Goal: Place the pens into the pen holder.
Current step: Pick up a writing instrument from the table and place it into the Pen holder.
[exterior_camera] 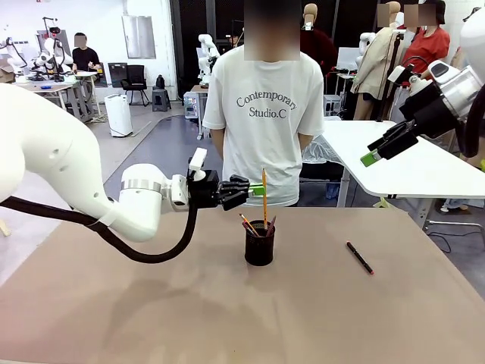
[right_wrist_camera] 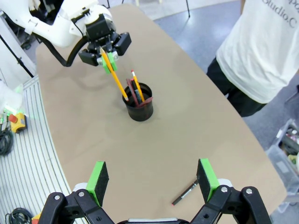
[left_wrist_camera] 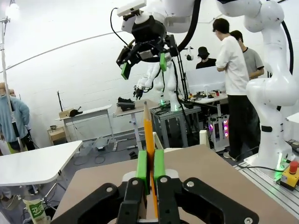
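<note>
My left gripper is clamped on the yellow-orange pencil, upright with its lower end at the mouth of the black mesh pen holder, my right gripper hangs wide open at two o'clock, and the black pen lies on the table at the holder's three o'clock.

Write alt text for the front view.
The left gripper, shut on a yellow pencil, holds it upright over the black mesh pen holder on the table. A black pen lies farther right; a person stands behind.
</note>
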Tool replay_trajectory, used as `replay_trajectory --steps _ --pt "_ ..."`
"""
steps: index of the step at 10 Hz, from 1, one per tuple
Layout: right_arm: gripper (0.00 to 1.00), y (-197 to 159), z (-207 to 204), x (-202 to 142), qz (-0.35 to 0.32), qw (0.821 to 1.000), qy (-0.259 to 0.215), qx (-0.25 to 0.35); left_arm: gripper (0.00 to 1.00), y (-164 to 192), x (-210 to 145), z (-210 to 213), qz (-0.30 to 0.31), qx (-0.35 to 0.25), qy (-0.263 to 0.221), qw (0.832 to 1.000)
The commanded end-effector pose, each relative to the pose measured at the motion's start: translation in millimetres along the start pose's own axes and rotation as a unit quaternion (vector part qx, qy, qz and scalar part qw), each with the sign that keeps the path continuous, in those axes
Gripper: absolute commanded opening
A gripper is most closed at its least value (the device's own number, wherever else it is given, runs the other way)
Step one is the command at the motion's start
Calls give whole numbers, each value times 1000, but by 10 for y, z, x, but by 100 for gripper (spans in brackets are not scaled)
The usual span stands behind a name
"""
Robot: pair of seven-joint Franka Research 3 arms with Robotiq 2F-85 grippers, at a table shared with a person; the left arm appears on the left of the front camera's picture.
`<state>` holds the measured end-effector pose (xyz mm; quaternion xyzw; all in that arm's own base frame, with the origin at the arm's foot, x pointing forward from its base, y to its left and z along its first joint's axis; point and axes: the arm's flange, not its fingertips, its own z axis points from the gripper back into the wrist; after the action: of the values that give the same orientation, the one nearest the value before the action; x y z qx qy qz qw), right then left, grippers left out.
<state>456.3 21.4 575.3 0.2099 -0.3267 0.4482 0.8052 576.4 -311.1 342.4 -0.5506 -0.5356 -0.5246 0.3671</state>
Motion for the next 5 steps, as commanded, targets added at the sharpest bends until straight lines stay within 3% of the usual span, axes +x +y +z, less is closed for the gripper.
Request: replay_trajectory --steps 1,5 --pt "100 -1 12 5 1 1000 -2 2 0 68 -52 14 -11 -13 8 1000" --pt "100 -1 12 5 1 1000 -2 2 76 63 -50 33 -13 -20 11 1000"
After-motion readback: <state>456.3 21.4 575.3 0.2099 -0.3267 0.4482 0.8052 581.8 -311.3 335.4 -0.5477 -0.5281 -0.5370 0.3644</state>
